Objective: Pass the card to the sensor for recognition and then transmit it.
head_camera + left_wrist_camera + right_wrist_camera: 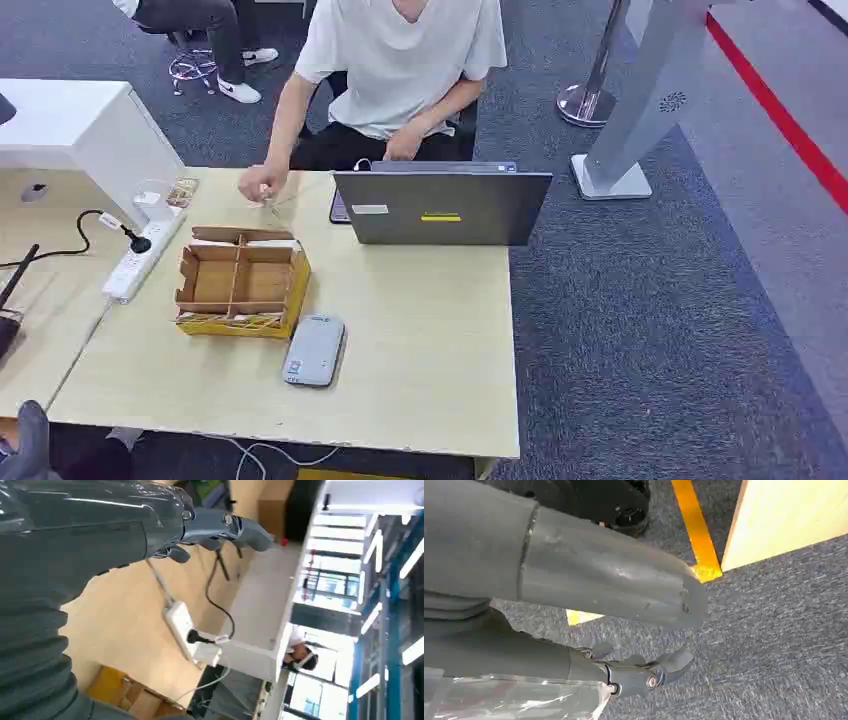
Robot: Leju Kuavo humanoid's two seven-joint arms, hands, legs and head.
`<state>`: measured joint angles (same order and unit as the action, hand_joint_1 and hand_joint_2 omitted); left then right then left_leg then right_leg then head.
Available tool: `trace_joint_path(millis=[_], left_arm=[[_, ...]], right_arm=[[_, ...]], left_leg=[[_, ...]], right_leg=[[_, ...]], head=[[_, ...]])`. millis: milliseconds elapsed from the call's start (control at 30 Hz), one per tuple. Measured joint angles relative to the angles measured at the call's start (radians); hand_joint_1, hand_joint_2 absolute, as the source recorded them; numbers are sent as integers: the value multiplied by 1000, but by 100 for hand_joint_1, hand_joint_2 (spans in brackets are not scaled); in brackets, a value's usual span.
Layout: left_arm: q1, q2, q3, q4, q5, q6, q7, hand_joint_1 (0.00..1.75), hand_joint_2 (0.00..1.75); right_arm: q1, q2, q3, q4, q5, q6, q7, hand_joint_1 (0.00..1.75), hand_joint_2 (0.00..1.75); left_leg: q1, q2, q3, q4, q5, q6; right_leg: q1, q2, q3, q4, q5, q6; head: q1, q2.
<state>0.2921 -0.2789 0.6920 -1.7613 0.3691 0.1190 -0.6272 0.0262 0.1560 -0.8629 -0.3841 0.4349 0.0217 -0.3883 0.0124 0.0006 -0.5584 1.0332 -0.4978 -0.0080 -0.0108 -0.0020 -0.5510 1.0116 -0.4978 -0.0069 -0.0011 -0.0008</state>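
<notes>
1. You're right at the start: as far as these views show, nothing of the task is done. No card is in either robot hand, and I can't make out a card anywhere on the table (430, 330).

2. The sensor (314, 349), which I take to be the flat grey device, lies on the table just beside the near corner of the cardboard box (242, 281), with nothing on top of it.

3. The box stands open with dividers inside; its compartments look bare from the head view.

4. A person's hand (262, 184) rests on the table's far edge, just past the box and beside the laptop (441, 206). Whether it holds a card is too small to judge.

5. Your left hand (210, 527) is up over the left part of the table, well short of the power strip (181, 630). Its fingers look loosely extended and hold nothing.

6. Your right hand (624, 645) hangs low beside the table's edge, looking down at grey carpet (774, 630) and yellow floor tape (694, 530). The thumb is apart from the fingers, nothing is pinched, and a clear plastic wrap shows at the wrist.

7. Still to come, by my reading: get the card, present it to the sensor, then hand it over.
</notes>
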Motion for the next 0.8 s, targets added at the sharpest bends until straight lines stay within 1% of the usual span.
trace_joint_path(millis=[100, 200, 467, 800], left_arm=[[-30, 11, -19, -13, -93, 36, -1, 0, 175], [-64, 27, -43, -13, -185, 66, 11, 0, 175], [-175, 84, -129, 7, -425, 122, 89, 0, 175], [-324, 169, -256, 95, -708, 169, 200, 0, 175]], right_arm=[[-8, 0, -8, 9, 30, -2, 0, 0, 0], [-12, 0, -11, 16, 50, -2, 0, 0, 0], [-24, 0, -12, 34, 91, -10, 3, 0, 0], [-36, 0, -12, 56, 138, -12, 10, 0, 0]], left_leg=[[0, 0, 0, 0, 0, 0], [0, 0, 0, 0, 0, 0], [0, 0, 0, 0, 2, 0], [0, 1, 0, 0, 3, 0]], right_leg=[[0, 0, 0, 0, 0, 0], [0, 0, 0, 0, 0, 0], [0, 1, 0, 0, 2, 0], [0, 1, -1, 0, 3, 0]], head=[[0, 0], [0, 0], [0, 0], [0, 0]])
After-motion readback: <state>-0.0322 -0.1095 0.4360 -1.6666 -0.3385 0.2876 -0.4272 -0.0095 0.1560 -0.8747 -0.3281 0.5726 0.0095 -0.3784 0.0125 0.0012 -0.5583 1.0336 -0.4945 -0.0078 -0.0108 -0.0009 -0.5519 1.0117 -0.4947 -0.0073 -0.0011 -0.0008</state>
